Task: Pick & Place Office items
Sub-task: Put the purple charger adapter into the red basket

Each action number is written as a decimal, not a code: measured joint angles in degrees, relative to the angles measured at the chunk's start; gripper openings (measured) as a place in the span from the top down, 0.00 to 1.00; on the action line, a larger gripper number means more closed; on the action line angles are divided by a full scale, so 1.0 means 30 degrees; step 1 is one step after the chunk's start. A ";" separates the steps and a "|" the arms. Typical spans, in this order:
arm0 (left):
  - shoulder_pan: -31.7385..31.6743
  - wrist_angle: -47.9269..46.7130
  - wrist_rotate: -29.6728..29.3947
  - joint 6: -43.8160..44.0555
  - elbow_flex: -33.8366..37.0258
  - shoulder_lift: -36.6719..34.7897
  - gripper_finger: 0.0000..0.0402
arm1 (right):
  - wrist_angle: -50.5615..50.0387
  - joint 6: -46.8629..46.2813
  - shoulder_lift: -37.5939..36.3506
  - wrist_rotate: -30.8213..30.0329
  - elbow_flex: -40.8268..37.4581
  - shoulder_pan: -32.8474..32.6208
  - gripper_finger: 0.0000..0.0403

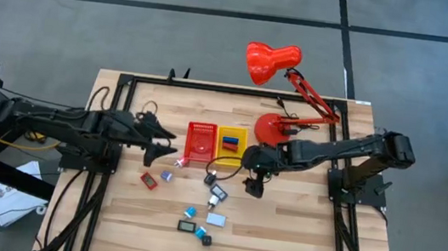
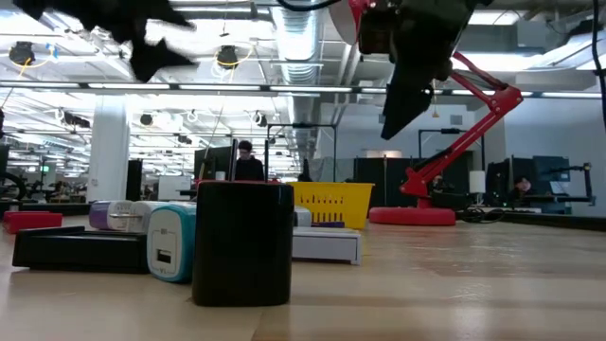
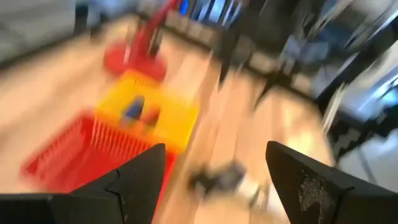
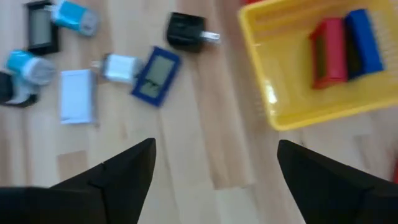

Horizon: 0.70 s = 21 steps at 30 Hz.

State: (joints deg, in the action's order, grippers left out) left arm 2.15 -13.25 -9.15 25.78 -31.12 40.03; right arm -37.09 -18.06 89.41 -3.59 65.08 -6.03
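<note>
Right gripper [image 1: 254, 183] had jaws spread wide, nothing between them, touching nothing; it hung above bare wood just in front of the yellow bin [image 1: 232, 141], arm reaching in from the right side. Left gripper [image 1: 166, 148] also stood open and empty, beside the red bin [image 1: 200, 141], arm stretched across from the left. Yellow bin held a red piece [image 4: 328, 52] and a blue piece [image 4: 364, 40] side by side. Remaining office items [image 1: 201, 217] lay loose on the table [image 1: 297, 229] in front of the bins, black, white and light blue among them
</note>
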 joint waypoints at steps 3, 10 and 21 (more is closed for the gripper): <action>0.0643 -0.1706 0.0351 -0.0062 -0.0007 0.0324 0.32 | -0.0061 0.0000 0.0000 -0.0335 0.0000 0.0216 0.18; 0.3038 -0.4341 0.0633 0.0606 -0.0014 0.2575 0.32 | -0.0034 -0.0488 0.0000 -0.0331 0.0000 0.1010 0.18; 0.4926 -0.4534 -0.0662 -0.3057 -0.0007 0.7583 0.32 | 0.0224 -0.0357 0.0007 -0.0338 0.0000 0.2032 0.18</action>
State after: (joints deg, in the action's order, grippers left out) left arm 16.93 -26.85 -11.14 16.61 -31.14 62.78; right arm -36.42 -19.14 89.43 -4.60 65.08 0.07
